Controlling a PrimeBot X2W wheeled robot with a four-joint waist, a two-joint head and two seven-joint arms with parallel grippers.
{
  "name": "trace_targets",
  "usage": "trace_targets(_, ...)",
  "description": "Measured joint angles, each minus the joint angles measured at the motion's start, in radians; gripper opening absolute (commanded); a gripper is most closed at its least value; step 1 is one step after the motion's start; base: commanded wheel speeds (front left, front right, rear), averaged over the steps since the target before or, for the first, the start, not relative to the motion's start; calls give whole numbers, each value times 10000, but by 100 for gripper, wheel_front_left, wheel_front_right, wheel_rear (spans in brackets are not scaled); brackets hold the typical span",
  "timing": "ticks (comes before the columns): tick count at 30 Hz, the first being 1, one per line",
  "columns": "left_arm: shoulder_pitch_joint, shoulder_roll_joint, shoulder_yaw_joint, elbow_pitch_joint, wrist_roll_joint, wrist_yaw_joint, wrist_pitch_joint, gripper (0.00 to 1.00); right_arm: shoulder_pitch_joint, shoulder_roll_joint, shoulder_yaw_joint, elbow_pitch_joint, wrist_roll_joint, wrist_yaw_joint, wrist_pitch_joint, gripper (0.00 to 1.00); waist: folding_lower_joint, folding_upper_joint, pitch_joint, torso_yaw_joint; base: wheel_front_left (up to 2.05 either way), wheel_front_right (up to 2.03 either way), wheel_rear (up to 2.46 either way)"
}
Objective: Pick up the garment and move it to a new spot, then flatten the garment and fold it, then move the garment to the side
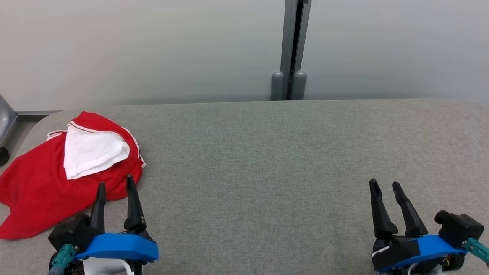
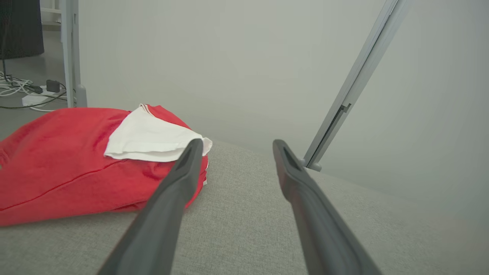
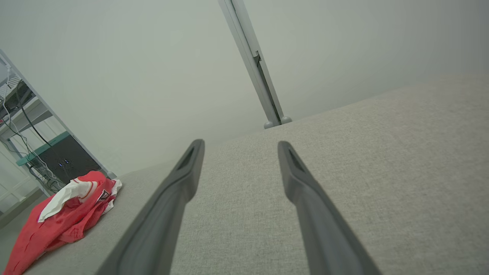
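On the far left end of the grey bench (image 1: 267,172) lies the red garment (image 1: 34,187), crumpled, with a white panel (image 1: 91,152) folded over its top. Its left margin runs off the head view, so its full outline cannot be made out. The left claw (image 1: 115,181) stands just beside the garment's near right hem, its fingers spread and empty. One finger overlaps the red cloth in the head view and covers the white panel's corner in the left wrist view; whether it touches the cloth I cannot tell. The right claw (image 1: 384,183) sits over bare bench at the right, well apart from the garment, spread wide and holding nothing. A dark print on the garment, seen from the right wrist, is too small to read. Behind the bench a grey post (image 1: 292,49) is cut off at the top.
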Motion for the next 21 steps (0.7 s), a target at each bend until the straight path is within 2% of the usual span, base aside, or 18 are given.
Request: trace_targets(21, -1, 58, -257, 40, 1864, 240, -470, 100, 48, -8, -17, 56, -2052, 2, -472, 100, 0, 0, 38, 140, 0, 0, 0)
